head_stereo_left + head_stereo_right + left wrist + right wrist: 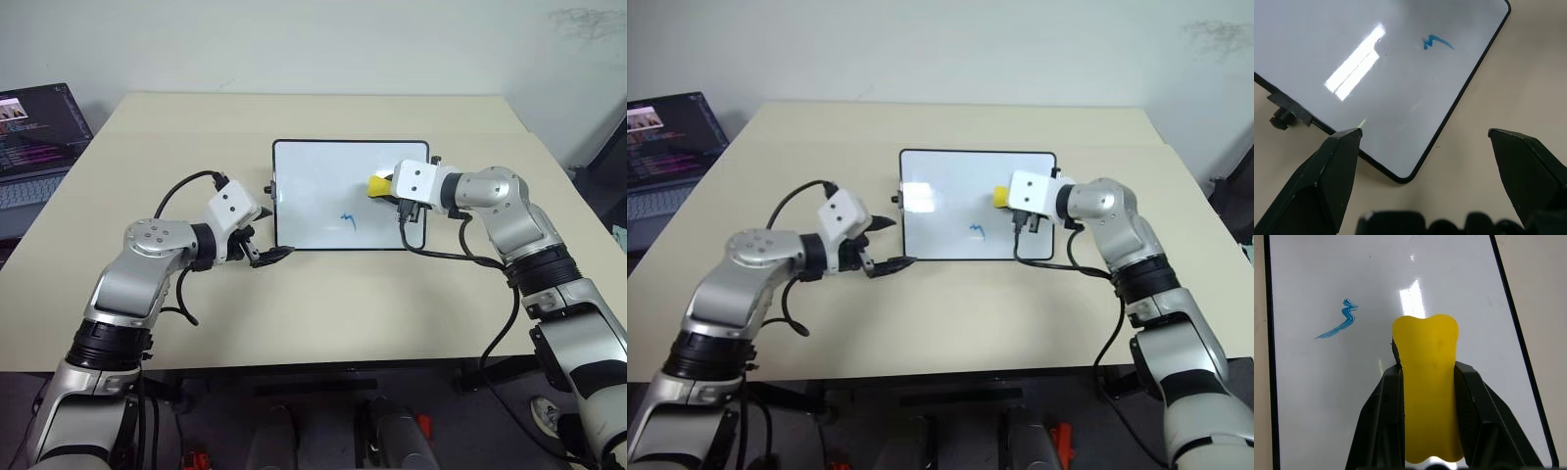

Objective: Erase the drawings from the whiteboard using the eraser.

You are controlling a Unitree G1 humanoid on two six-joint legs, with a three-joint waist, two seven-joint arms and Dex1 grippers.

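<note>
The board (350, 196) lies mid-table, mostly clean; one blue scribble (349, 222) remains near its near edge. The right gripper (1429, 382) clamps the yellow eraser (1428, 382) over the board's right part. The left gripper (1425, 142), fingers apart, hovers at the near-left corner.

Yellow eraser (1430, 387) in right gripper (1429, 377) above whiteboard (1312, 401)

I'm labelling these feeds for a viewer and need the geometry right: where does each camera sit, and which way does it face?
Left and right eye views: head, looking forward and down at the whiteboard on the table; both arms show.
Left wrist view: along the open left gripper at the board's corner.
Right wrist view: along the right gripper, shut on the yellow eraser, over the board.
Shared: the one blue drawing.
</note>
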